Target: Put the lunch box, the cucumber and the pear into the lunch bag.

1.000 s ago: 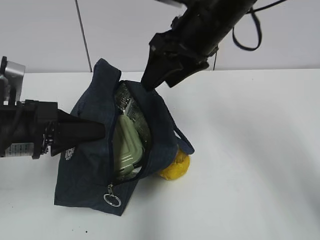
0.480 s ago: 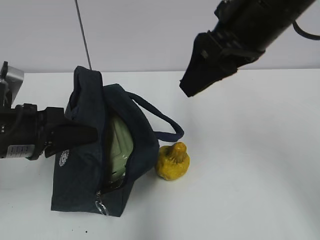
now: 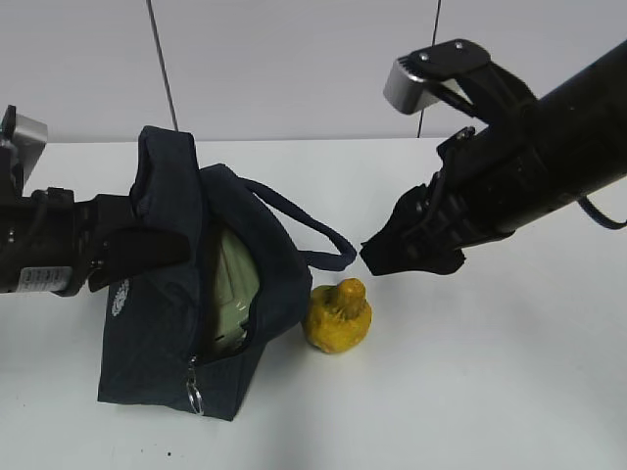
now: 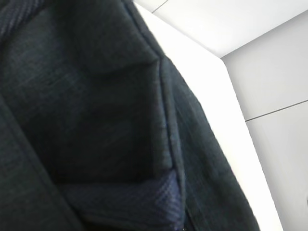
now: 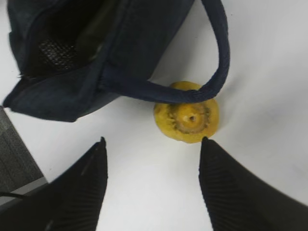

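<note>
Right pincer (image 5: 151,142) hangs with its jaws spread wide and empty, aimed at the pear (image 3: 339,314), which sits on the white surface (image 3: 509,392) just at 3 o'clock of the lunch bag (image 3: 162,333). From the pear, the bag's handle (image 3: 313,240) loops over at 12 o'clock. Inside the bag's mouth the pale green lunch box (image 3: 232,289) shows; the cucumber I cannot make out. Left pincer (image 3: 162,250), at 9 o'clock, is clenched on the bag's dark fabric, holding that side up.

My worry is the strap: in the right wrist view it lies across the top of the pear (image 5: 187,113), so jaws closing there could pinch the handle (image 5: 219,57) with the fruit and drag the bag. The lumpy, rounded pear may also roll out of a shallow grip.

Only the wrist view shows that strap crossing the fruit; the outside view alone shows the lunch box and the left arm's hold. The left wrist view gives navy cloth (image 4: 96,120), white table and grey wall panels.
</note>
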Tool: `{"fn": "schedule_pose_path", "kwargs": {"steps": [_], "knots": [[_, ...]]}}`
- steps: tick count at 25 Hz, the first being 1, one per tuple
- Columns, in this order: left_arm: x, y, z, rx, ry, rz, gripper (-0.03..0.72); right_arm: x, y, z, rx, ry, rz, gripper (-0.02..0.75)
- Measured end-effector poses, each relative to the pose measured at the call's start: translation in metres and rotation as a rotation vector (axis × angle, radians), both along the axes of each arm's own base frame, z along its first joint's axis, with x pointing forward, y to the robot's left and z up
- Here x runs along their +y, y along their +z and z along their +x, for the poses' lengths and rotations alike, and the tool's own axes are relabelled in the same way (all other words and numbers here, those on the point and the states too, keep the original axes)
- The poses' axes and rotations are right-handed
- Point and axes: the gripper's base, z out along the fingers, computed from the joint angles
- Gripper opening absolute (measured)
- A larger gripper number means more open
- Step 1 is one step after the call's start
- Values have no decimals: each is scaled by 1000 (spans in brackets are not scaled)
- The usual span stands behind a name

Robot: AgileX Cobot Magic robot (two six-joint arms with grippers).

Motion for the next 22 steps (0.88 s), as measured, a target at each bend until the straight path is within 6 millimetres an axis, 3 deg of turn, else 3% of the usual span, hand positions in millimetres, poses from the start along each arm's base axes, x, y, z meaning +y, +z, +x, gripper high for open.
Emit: {"fn": "schedule_pose_path", "kwargs": {"steps": [12, 16, 22], "knots": [[0, -1, 0, 3, -1, 0, -20, 14, -73, 43, 129, -95, -32, 488], [0, -1, 0, 3, -1, -1, -20, 19, -78, 52, 145, -116, -9, 538], [0, -1, 0, 3, -3, -3, -20, 25, -81, 65, 142, -124, 0, 547]]}}
